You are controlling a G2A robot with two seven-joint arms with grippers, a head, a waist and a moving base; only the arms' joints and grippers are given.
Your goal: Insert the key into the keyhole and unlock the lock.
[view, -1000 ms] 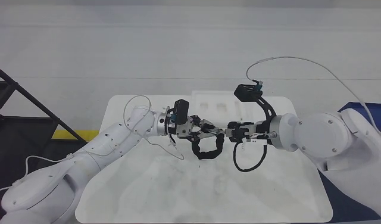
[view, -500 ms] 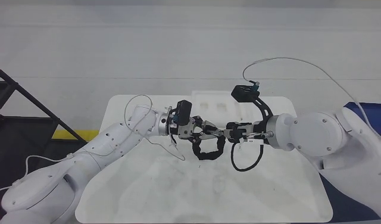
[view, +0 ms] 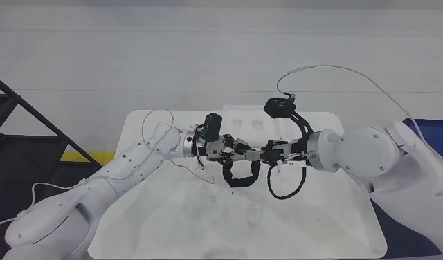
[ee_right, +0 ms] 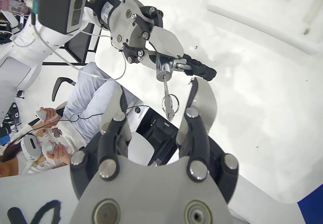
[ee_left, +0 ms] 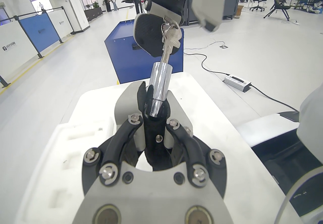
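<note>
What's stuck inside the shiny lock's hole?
The key is in the lock, in its keyhole. Its head sticks out. The part inside is covered by the lock, so how deep it goes cannot be seen.

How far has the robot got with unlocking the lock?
Done: the key is in the keyhole of the lock. In hand: the left end effector grips the lock, and the right end effector is open, with one finger on each side of the key, not pinching it. Left to do: close on the key and turn it to unlock.
</note>
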